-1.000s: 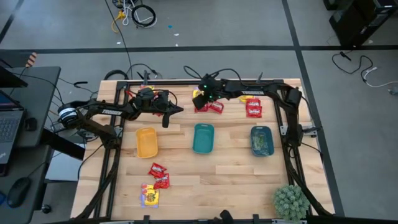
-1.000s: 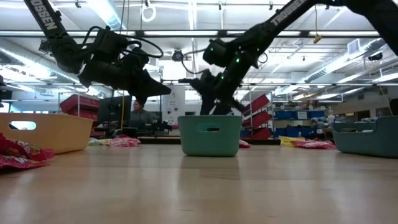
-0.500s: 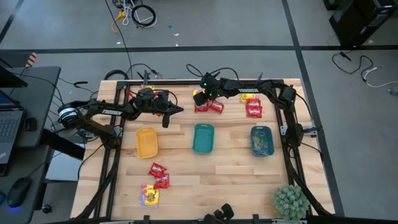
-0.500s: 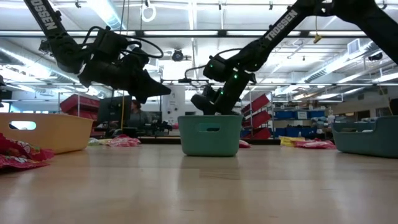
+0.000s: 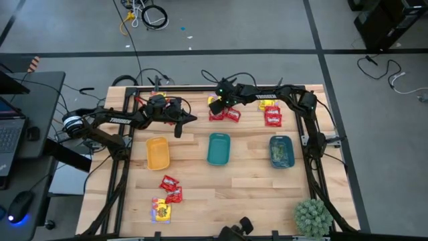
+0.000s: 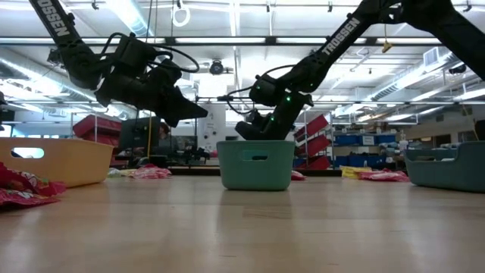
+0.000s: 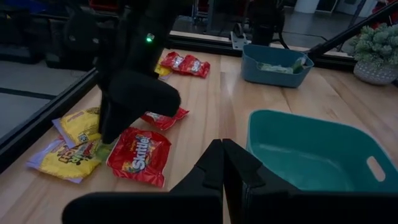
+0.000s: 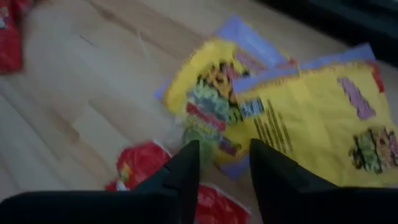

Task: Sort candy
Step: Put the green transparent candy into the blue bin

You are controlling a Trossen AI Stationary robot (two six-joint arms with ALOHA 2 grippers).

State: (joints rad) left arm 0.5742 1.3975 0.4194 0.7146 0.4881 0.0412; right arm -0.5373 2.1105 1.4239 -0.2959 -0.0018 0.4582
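Mostly glossy flat candy [image 8: 292,118], wooden table [image 5: 247,181]

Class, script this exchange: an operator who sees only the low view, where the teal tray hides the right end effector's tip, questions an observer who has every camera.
Operator: What is under the right end effector?
Observer: In its wrist view the right end effector is low over a yellow packet, which shows between its parted fingers.
Operator: What is in the blue tray?
Observer: From above, dull green packets lie in the blue tray.
Operator: Where is the left arm over the table?
Observer: From above, the left end effector, shut, hangs past the far end of the yellow-orange tray.
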